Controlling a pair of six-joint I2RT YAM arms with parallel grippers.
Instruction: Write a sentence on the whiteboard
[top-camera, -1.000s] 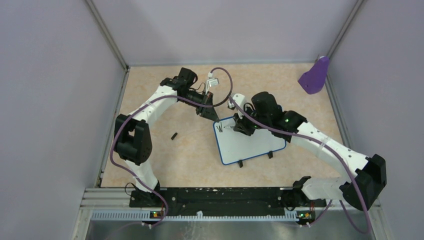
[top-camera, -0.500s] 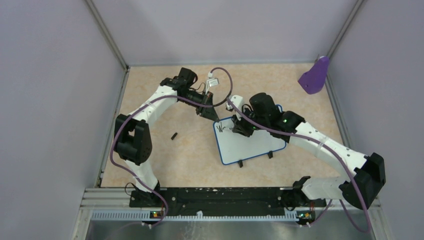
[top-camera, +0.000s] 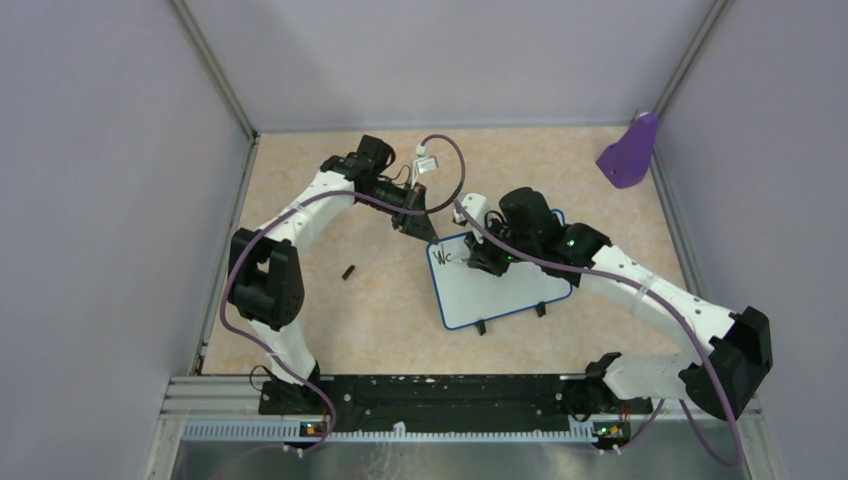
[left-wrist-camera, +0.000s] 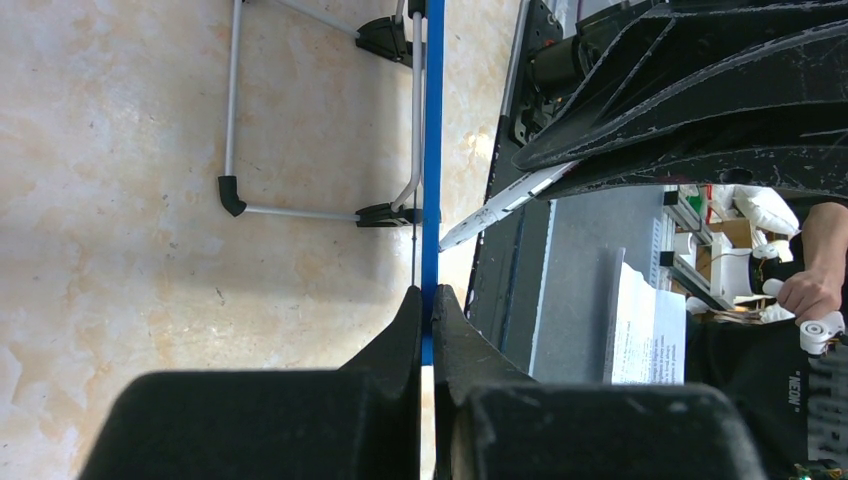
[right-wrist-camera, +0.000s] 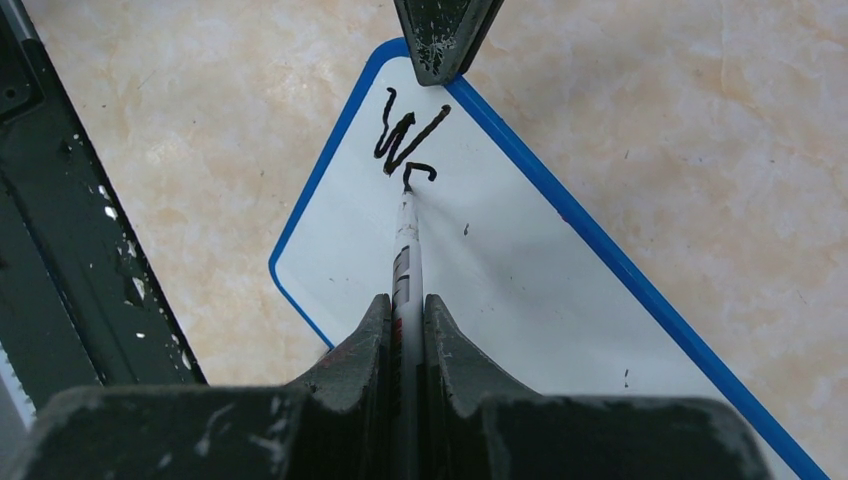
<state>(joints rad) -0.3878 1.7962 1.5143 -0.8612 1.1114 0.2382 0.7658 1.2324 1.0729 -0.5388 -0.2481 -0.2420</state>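
The whiteboard (top-camera: 505, 290) is propped up on the table, blue-rimmed, with two black feet on its near edge. The sentence (top-camera: 443, 257) is a black "W" and a short curved stroke beside it; it also shows in the right wrist view (right-wrist-camera: 408, 142). My right gripper (top-camera: 478, 258) is shut on a white marker (right-wrist-camera: 405, 250), tip touching the board (right-wrist-camera: 520, 270) at the stroke's end. My left gripper (top-camera: 424, 233) is shut on the board's far-left corner. In the left wrist view its jaws (left-wrist-camera: 427, 295) pinch the blue rim (left-wrist-camera: 432, 150) edge-on. Its fingertips (right-wrist-camera: 445, 35) reach in over that corner.
A purple scoop (top-camera: 630, 150) leans in the back right corner. A small black cap (top-camera: 348, 271) lies on the table left of the board. Grey walls close in the left, back and right. The black base rail (top-camera: 430, 390) runs along the near edge.
A new curved stroke has appeared after the "W". My right gripper with the marker has shifted slightly along the board. The left arm and the board have not moved.
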